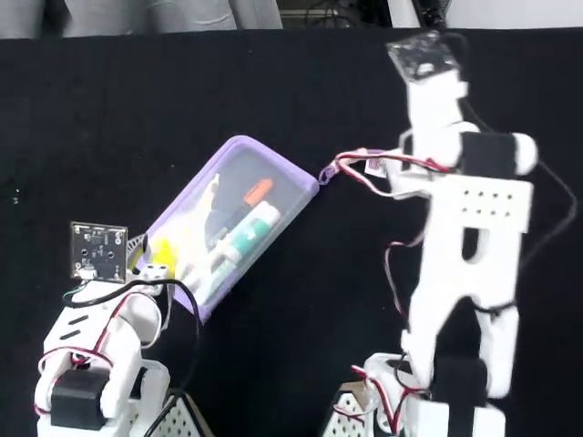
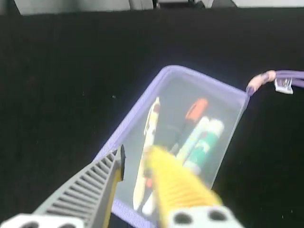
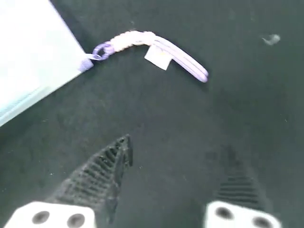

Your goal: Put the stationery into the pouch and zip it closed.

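Right end effector (image 3: pixel 178 152): spread wide and holding nothing, poised over bare black tabletop (image 3: pixel 247 104).
Just ahead of it: a purple strap (image 3: pixel 183 59) with a small white tag (image 3: pixel 156 56), lying loose on the tabletop, apart from the fingertips.
Beyond the strap: the zip pull (image 3: pixel 100 49), which links the strap to one corner of the pouch (image 3: pixel 33 52).
Left end effector (image 2: pixel 136 156): over the opposite end of the pouch. It does not clamp that end, but I cannot tell whether it rests there or is held clear of it.
Ahead of the left end effector: stationery behind the pouch's clear face, namely a white pen (image 2: pixel 152 121), an orange-capped marker (image 2: pixel 197 108) and a green-and-white tube (image 2: pixel 202 140).
Task state, as judged: the stationery seems to be all inside. The pull sits at the corner farthest from the left end effector. Whether the zip is fully closed there is not visible.
Handling: the pouch is probably light, soft-walled and slick. It would likely slide on the tabletop or buckle if tugged without an anchor, though the contents stiffen it lengthwise.
Where to take hold: the strap close to the zip pull, where it is least floppy. Draw it along the zip line, away from the left end effector. Because the strap lies flat, the pinch must come from its sides.
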`<action>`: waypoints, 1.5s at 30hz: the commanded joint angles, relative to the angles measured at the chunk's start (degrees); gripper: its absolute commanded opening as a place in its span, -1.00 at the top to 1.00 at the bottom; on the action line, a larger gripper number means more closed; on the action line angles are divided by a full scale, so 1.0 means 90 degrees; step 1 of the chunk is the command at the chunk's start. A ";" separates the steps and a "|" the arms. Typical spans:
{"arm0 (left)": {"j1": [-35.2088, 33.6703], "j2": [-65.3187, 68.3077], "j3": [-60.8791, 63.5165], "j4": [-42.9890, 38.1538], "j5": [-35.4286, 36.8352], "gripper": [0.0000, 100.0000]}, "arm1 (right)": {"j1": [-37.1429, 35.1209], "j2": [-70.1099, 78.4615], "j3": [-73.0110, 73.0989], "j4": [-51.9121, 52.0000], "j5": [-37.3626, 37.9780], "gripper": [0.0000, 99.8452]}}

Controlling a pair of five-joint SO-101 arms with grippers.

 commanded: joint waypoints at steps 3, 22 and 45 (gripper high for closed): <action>-0.0063 0.0000 0.0044 0.0137 -0.0068 0.95 | 0.0791 -0.0874 -0.0024 0.0381 -0.0010 0.94; -0.0454 -0.0010 0.2085 -0.0342 -0.0029 0.93 | 0.1924 -0.5602 0.5495 -0.1485 0.0029 0.98; -0.1031 0.0000 0.3346 -0.0430 -0.0029 0.93 | 0.3175 -1.0252 0.9255 -0.2090 -0.0029 0.98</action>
